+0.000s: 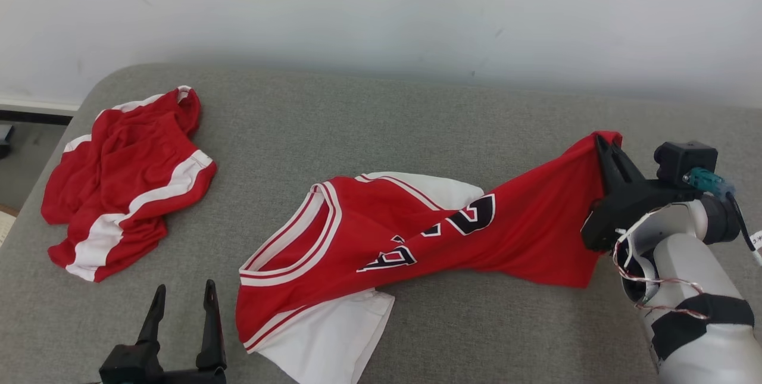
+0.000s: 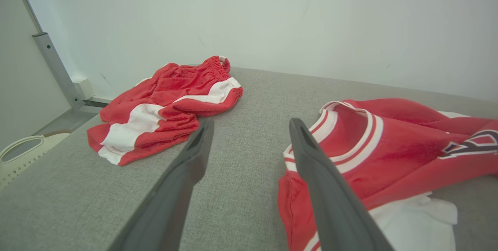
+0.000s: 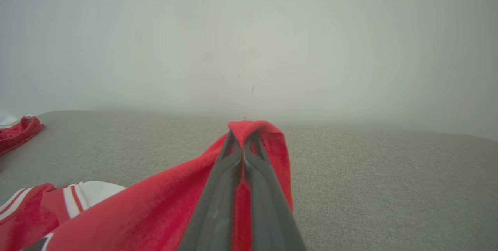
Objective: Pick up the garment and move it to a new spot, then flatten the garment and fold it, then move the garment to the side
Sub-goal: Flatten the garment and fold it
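A red jersey (image 1: 417,235) with white trim, black-and-white lettering and a white lining lies stretched across the grey surface, its neck opening toward the lower left. My right gripper (image 1: 604,146) is shut on the jersey's far right edge and holds that end lifted off the surface. In the right wrist view the red jersey cloth (image 3: 155,212) is pinched between the closed fingers (image 3: 218,192). My left gripper (image 1: 183,297) stands open at the lower left, just left of the jersey's collar (image 2: 342,142), with nothing between its fingers (image 2: 323,188).
Crumpled red shorts (image 1: 119,181) with white stripes lie at the far left of the grey padded surface (image 1: 381,128). A white wall rises behind. Off the left edge, a pale basket (image 2: 19,151) and a metal post (image 2: 58,68) stand near the floor.
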### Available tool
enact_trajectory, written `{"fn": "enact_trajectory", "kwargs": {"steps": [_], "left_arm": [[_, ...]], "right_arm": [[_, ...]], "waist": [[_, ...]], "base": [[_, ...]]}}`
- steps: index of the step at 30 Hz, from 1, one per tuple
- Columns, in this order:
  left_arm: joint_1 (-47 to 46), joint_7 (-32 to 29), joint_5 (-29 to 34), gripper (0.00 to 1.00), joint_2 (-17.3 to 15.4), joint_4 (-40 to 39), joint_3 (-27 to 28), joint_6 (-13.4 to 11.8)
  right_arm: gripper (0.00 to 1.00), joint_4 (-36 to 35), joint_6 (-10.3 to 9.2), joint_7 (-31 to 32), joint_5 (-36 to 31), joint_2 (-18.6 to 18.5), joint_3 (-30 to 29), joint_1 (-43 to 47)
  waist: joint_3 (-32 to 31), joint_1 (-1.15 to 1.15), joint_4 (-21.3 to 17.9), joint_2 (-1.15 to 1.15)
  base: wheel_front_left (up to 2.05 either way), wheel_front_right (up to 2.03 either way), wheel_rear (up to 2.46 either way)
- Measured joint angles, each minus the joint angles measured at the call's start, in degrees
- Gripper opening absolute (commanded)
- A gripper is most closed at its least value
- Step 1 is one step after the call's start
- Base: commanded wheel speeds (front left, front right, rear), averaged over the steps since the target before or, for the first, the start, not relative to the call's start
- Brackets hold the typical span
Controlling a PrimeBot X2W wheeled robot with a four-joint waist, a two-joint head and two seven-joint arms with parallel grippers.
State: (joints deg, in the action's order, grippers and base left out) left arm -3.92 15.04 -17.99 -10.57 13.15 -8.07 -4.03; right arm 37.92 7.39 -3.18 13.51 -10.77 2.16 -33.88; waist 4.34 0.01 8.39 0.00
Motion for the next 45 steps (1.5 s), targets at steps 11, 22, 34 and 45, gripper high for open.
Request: {"fn": "enact_trajectory", "kwargs": {"steps": [11,22,34,45], "left_arm": [[-2.5,0.0,0.96,1.0,1.43,2.55,-0.86,2.01],[-2.26,0.0,1.46,1.0,2.27,3.8,0.24,2.57],[0.35,0.0,1.89,1.0,3.03,2.55,1.45,2.57],[0.54,0.0,3.25,1.0,2.59,2.04,2.83,2.68]], "right_arm": [[0.94,23.2,0.0,-9.6,-2.09,-1.09,1.52,-13.38],[1.0,19.75,0.0,-11.95,-0.32,-2.21,2.07,-12.38],[1.0,-2.09,0.0,-11.98,4.0,-3.43,-0.93,11.0],[1.0,-9.28,0.0,-11.03,1.98,1.83,-1.35,24.88]], "waist": [[1.59,0.0,2.75,0.0],[-0.01,0.0,1.15,0.0],[-1.8,-0.01,-1.75,0.0],[-1.47,-0.01,-2.16,0.0]], "base": [[0.0,0.0,0.0],[0.0,0.0,0.0],[0.0,0.0,0.0],[0.0,0.0,0.0]]}}
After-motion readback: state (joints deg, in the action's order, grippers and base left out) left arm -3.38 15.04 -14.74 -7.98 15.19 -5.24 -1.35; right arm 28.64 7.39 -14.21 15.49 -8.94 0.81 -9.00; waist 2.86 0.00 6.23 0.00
